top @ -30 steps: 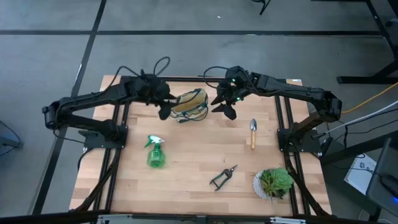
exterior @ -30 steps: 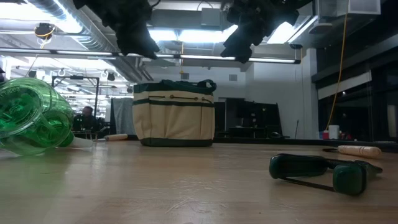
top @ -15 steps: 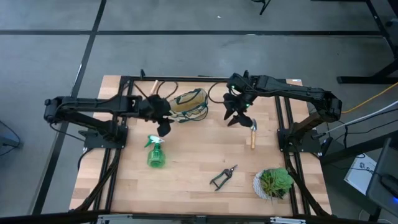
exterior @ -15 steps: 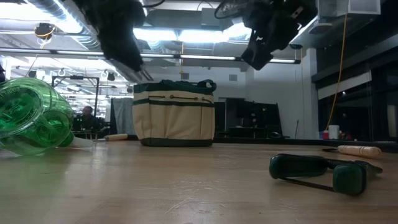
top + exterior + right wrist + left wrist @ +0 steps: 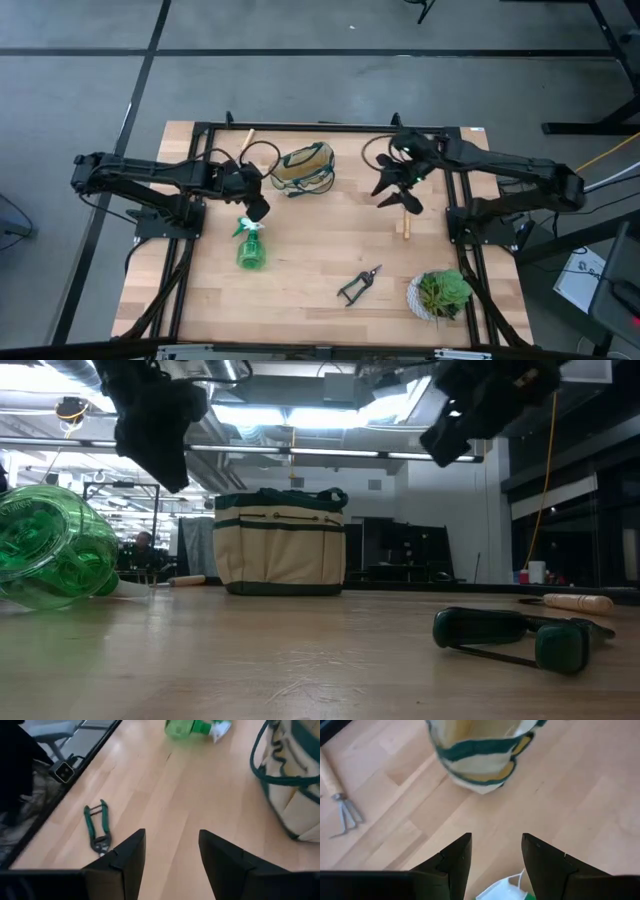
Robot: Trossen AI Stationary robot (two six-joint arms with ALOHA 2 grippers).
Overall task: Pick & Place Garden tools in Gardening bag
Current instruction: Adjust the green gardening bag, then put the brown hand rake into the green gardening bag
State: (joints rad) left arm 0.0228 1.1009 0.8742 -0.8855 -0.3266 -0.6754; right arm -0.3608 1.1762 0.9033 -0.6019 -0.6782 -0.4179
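The beige gardening bag (image 5: 305,168) with green trim stands upright at the table's far middle. The green spray bottle (image 5: 249,248) lies on its side at the left. My left gripper (image 5: 256,210) hangs open just above its white head (image 5: 504,890). The wooden-handled trowel (image 5: 406,227) lies at the right, and my right gripper (image 5: 400,196) hovers open over its blade end. The rake (image 5: 337,795) lies flat by the far edge, left of the bag. The pruning shears (image 5: 358,285) lie near the front, also in the right wrist view (image 5: 97,827).
A green plant in a white pot (image 5: 440,293) stands at the near right corner. The dark frame rails (image 5: 300,127) run along the far edge and both sides. Bare wood (image 5: 320,235) lies between the bag, the bottle and the shears.
My left gripper has left the bag's left side and gone toward the near-left and down, turning as it went, to stand over the spray bottle's head. My right gripper has swung from the bag's right side toward the table's right edge, over the trowel. No tool has moved.
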